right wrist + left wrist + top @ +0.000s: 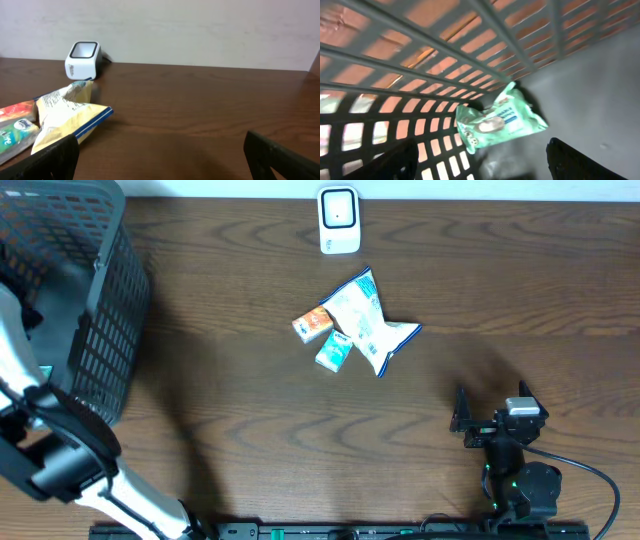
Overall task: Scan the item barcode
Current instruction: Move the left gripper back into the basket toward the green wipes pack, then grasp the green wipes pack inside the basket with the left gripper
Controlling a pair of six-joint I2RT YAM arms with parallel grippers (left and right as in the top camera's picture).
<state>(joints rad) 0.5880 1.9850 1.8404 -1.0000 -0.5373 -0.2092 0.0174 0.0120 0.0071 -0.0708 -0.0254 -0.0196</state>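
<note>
The left end effector (485, 167) is hanging wide, gripping nothing, inside the grey plastic mesh basket (590, 90). Below it, a crinkly green foil pouch (500, 120) is lying flat in the floor corner against the lattice wall. Taking it cleanly probably means pinching across its soft, narrow middle, clear of the bars. The right end effector (160, 165) is resting wide and empty over the dark wooden surface (200, 110), facing the boxy white scanner (82, 60).

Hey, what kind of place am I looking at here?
Probably a mock shop checkout on a wooden table: a white barcode scanner at the far edge, a gray mesh shopping basket at the left, and packaged snacks between them.
</note>
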